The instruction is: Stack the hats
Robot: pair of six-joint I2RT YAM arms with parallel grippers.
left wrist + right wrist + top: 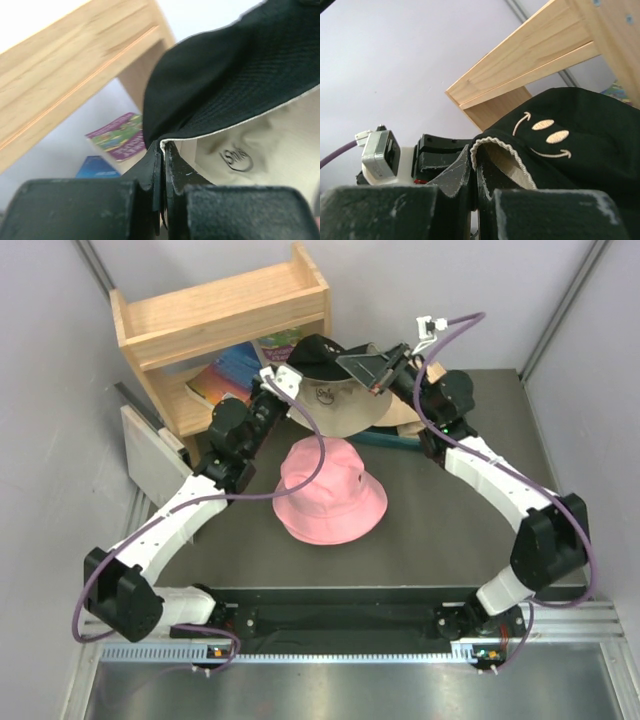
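both arms reach from their bases toward the wooden shelf (220,320), which stands at the far left of the surface (430,540). the left arm (185,505) runs up along the shelf's front and turns inward at the wrist. the right arm (495,480) folds at the elbow and angles back toward the shelf from the opposite side. the left fingers (150,167) are pinched almost together on the brim of the black hat (322,352). the right fingers (460,172) are just as narrow, clamped on the corded brim edge at the hat's other side, so the hat hangs raised between them just in front of the shelf's right end. it is black outside with a stitched smiley face, and its beige lining carries a small printed logo. the pink hat (330,495) sits crown up on the surface, farther from the shelf than the raised hat and apart from it, with the left arm's purple cable (320,455) looping over its crown. books (235,365) lie in the shelf's lower level and a grey board (150,455) leans at its left side. a teal object (385,440) and a tan piece (408,422) lie right of the shelf, largely hidden by the raised brim and right wrist.
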